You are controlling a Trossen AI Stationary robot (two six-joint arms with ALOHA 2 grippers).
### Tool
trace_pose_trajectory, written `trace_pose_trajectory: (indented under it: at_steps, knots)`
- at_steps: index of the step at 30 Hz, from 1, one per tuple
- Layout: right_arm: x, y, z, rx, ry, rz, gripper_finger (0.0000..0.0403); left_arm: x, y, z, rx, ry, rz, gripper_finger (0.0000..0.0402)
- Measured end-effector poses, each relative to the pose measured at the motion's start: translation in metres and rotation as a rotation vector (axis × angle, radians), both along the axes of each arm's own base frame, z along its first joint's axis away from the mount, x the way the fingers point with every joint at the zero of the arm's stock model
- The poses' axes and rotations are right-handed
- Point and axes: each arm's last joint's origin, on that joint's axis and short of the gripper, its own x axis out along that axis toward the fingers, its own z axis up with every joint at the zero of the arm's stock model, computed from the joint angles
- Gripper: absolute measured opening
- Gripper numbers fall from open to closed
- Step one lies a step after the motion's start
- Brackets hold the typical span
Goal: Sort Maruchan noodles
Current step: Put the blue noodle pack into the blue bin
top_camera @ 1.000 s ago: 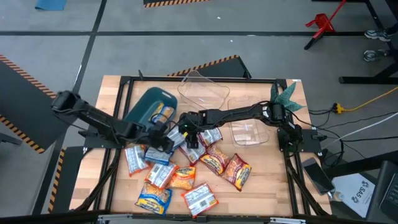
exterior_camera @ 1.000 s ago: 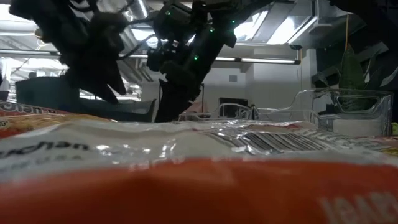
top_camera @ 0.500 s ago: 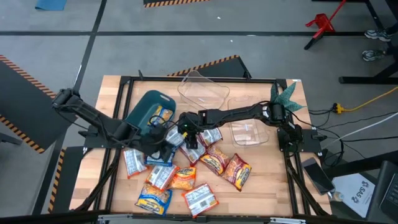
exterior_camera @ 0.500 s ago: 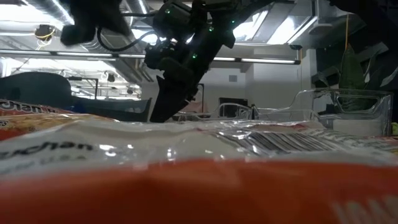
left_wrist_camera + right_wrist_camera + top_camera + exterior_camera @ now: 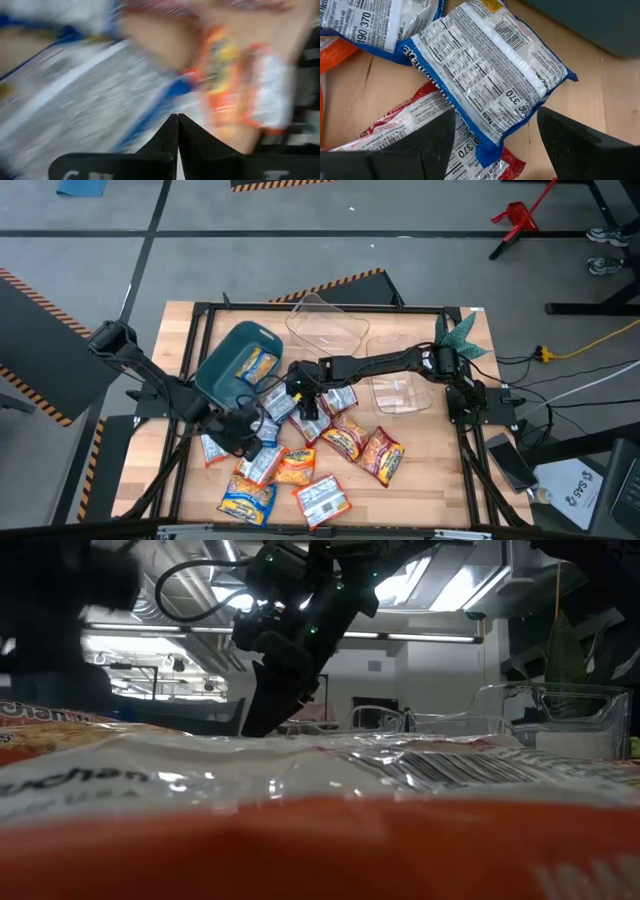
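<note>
— Hovering where, the left gripper (image 5: 247,442)?
— Low over the packets (image 5: 300,450) strewn mid-bench (image 5: 420,470), jaws pressed together, nothing between them.
— Right gripper (image 5: 300,402)?
— Above a blue-edged packet (image 5: 487,75) lying back up, jaws spread, just beside the teal bin (image 5: 225,360).
— Anything in the bin?
— One yellow-blue packet (image 5: 257,364). Two clear trays (image 5: 325,325) sit behind the pile.
</note>
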Motion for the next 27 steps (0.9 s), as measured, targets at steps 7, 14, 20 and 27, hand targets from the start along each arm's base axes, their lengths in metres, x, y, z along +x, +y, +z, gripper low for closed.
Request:
trace_pose_trajectory:
  at_steps: [7,14,20,27]
  knots:
    - [0.000,0.000,0.000,-0.007,-0.001,0.008,0.0264,-0.011,0.020,-0.030,0.042,0.092,0.092,0.0000]
    - [0.000,0.000,0.000,-0.009,-0.003,0.006,0.0264,-0.011,0.041,-0.033,0.143,0.136,0.158,0.0000]
    - [0.001,0.000,0.000,-0.012,-0.011,0.009,0.0264,-0.016,0.055,-0.029,0.187,0.168,0.197,0.0000]
    - [0.008,0.003,0.006,0.069,-0.114,0.078,0.0264,-0.019,0.056,-0.008,0.091,0.026,0.203,0.0000]
